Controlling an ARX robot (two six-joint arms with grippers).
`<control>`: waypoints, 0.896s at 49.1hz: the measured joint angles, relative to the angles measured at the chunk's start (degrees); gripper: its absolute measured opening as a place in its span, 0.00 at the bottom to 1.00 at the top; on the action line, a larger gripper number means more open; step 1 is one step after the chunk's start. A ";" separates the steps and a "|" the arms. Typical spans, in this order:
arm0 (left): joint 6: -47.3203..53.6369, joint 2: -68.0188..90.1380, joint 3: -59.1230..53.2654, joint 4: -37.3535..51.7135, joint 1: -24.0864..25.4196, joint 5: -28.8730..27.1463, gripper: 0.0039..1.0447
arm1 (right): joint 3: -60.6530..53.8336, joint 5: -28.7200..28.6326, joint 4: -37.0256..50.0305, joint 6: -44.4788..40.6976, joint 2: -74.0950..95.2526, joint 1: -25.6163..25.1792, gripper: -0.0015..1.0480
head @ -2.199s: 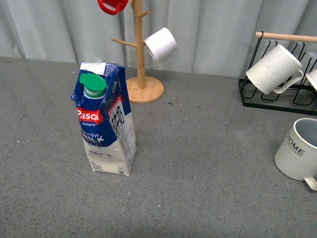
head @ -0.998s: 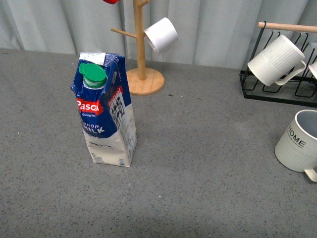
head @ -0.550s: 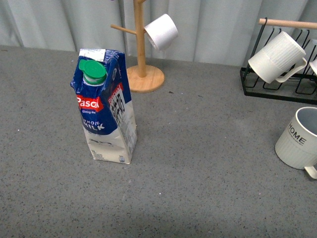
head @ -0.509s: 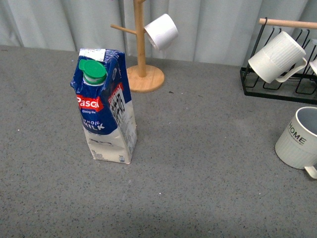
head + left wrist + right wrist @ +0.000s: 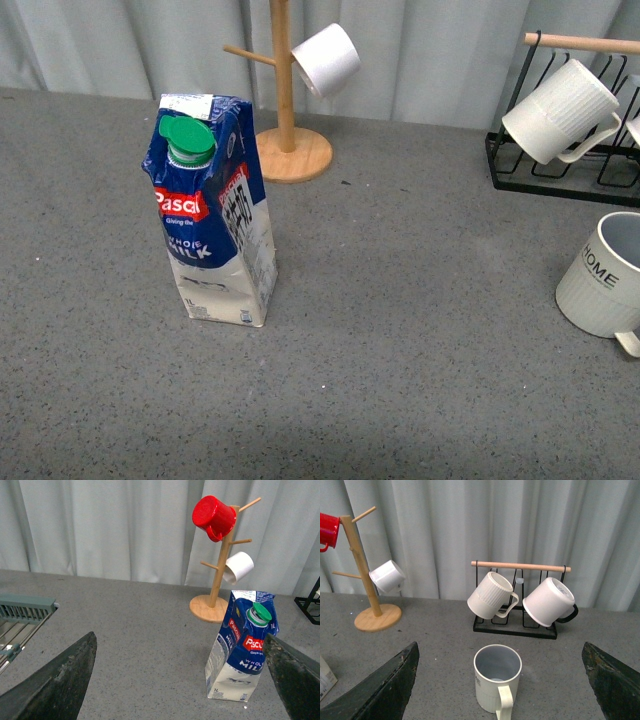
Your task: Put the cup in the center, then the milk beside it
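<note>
The milk (image 5: 215, 215) is a tall blue and white carton with a green cap, standing upright left of the table's middle. It also shows in the left wrist view, milk (image 5: 242, 652), ahead of my open left gripper (image 5: 182, 680) and nearer one finger. The cup (image 5: 605, 285), off-white and smooth with "HOME" lettering, stands at the right edge of the front view. In the right wrist view the cup (image 5: 496, 678) sits upright between the spread fingers of my open right gripper (image 5: 502, 680), its handle towards the camera, untouched. Neither arm appears in the front view.
A wooden mug tree (image 5: 287, 110) with a white mug (image 5: 326, 60) stands behind the milk; a red mug (image 5: 214, 517) hangs on top. A black rack (image 5: 516, 605) holds two white mugs (image 5: 490, 596). A grey dish rack (image 5: 20, 617) lies far left.
The front view has shifted slightly, so the milk, mug tree and cup sit a little differently in frame. No object on the table has moved.
</note>
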 joint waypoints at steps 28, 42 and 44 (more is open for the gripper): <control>0.02 0.00 0.00 0.00 0.00 0.00 0.94 | 8.74 9.31 21.20 -9.05 41.24 -2.64 0.91; 0.02 0.00 0.00 0.00 0.00 0.00 0.94 | 27.10 4.96 21.29 -4.44 82.38 -3.19 0.91; 0.02 0.00 0.00 0.00 0.00 0.00 0.94 | 29.51 4.94 20.92 -3.76 86.20 -3.19 0.91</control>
